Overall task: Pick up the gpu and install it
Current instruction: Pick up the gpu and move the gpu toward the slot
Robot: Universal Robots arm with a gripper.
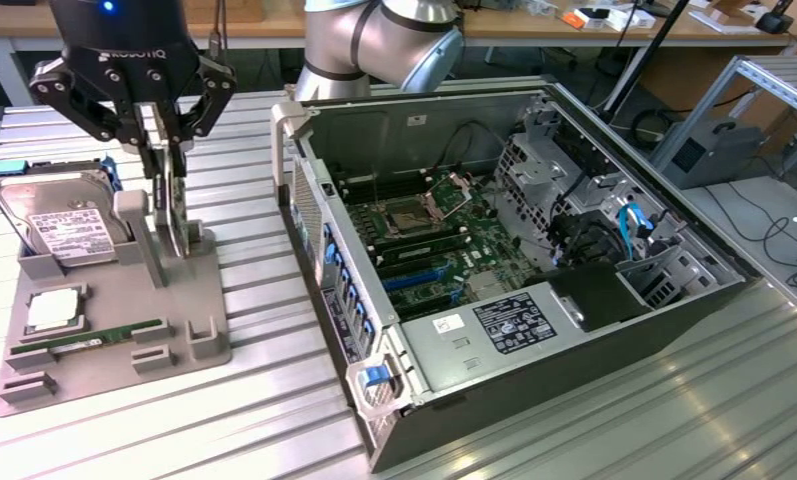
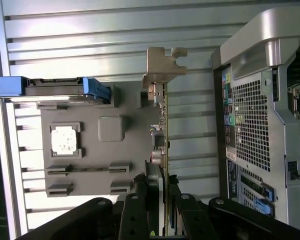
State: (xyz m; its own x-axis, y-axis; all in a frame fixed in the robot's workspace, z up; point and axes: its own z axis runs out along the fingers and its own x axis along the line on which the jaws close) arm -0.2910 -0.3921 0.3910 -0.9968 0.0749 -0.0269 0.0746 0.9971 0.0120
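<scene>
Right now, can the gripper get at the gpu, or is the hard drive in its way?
Yes, it seems so: the gripper is closed on the gpu, which it holds upright above the grey holder. The hard drive stands apart, touching neither.

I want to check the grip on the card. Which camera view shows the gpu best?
The wrist view: the gpu runs edge-on from its silver bracket to the fingers closed on it. The exterior view shows the gpu held above the grey holder, top hidden by the gripper.
</scene>
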